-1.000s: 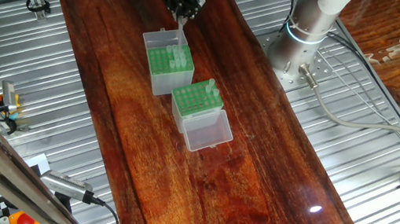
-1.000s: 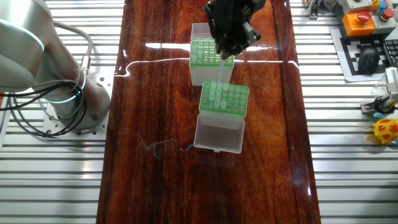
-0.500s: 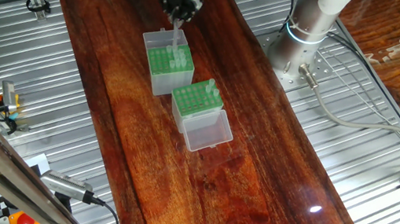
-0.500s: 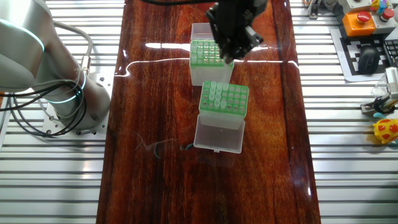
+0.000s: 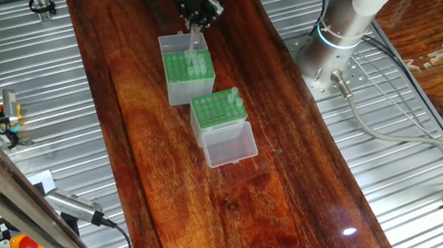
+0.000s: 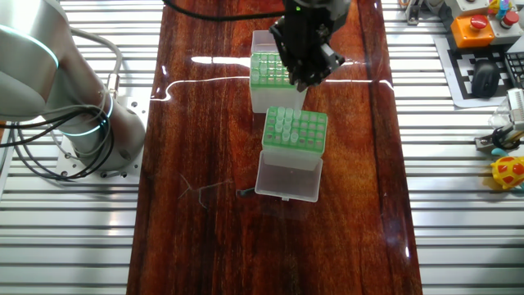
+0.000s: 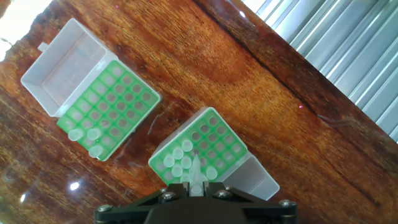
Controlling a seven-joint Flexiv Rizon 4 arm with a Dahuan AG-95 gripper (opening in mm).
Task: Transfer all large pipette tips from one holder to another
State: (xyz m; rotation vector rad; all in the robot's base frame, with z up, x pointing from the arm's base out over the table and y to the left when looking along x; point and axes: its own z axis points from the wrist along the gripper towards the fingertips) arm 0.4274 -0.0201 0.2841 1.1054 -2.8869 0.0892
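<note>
Hovering at the top centre of both fixed views, the pincer (image 6: 303,70) grips one pale pipette tip (image 7: 196,171) point-down over the grey-sided holder (image 6: 270,80). The clear-sided holder (image 6: 295,131), lower in the frame, keeps a few tips (image 6: 282,121) along one edge. Seating it well probably means centring the point over an empty hole beside the tips already placed (image 7: 179,158), descending straight, then releasing.

two green-topped tip boxes (image 7: 107,112) (image 7: 202,150) are seen open on the wooden table (image 7: 205,68). three pale tips (image 7: 88,138) are seated in the left box. a cluster of tips (image 7: 181,163) occupies the lower box. one tip (image 7: 196,173) is gripped by the end effector (image 7: 196,186) directly above that cluster.
</note>
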